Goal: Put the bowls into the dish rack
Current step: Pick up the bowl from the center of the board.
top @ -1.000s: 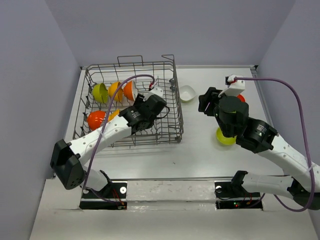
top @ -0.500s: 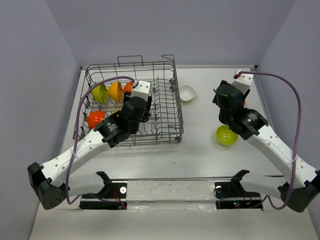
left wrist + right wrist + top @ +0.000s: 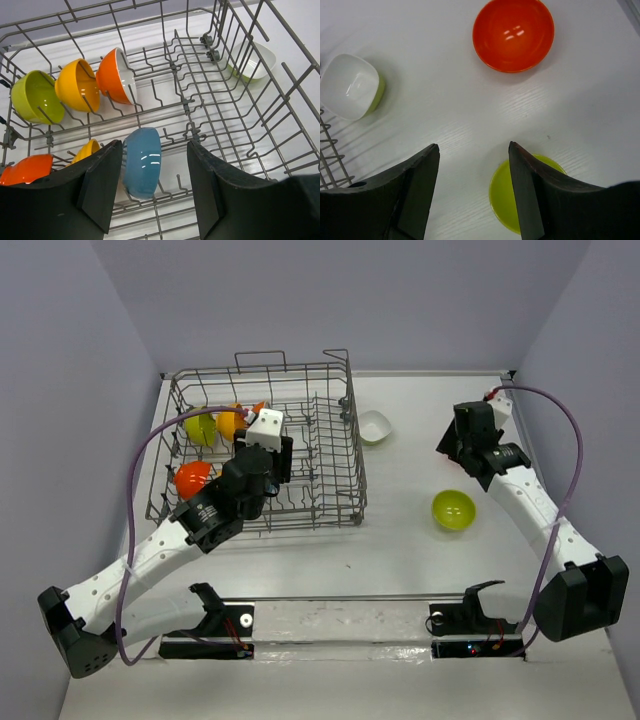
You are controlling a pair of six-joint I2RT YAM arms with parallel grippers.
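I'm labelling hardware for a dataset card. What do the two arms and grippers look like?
The left arm and right arm have white link shells with black joints; a purple cable loops along each. The left gripper and right gripper have broad, black, wedge-shaped fingers.

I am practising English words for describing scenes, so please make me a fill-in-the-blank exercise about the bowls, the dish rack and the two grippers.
1. The bowl standing in the dish rack between the fingers of the left gripper is ____ in colour.
2. Outside the rack, ____ bowls lie on the table.
3. The table bowl nearest the rack is ____ inside.
4. The right gripper holds ____.
Missing words: blue; three; white; nothing.
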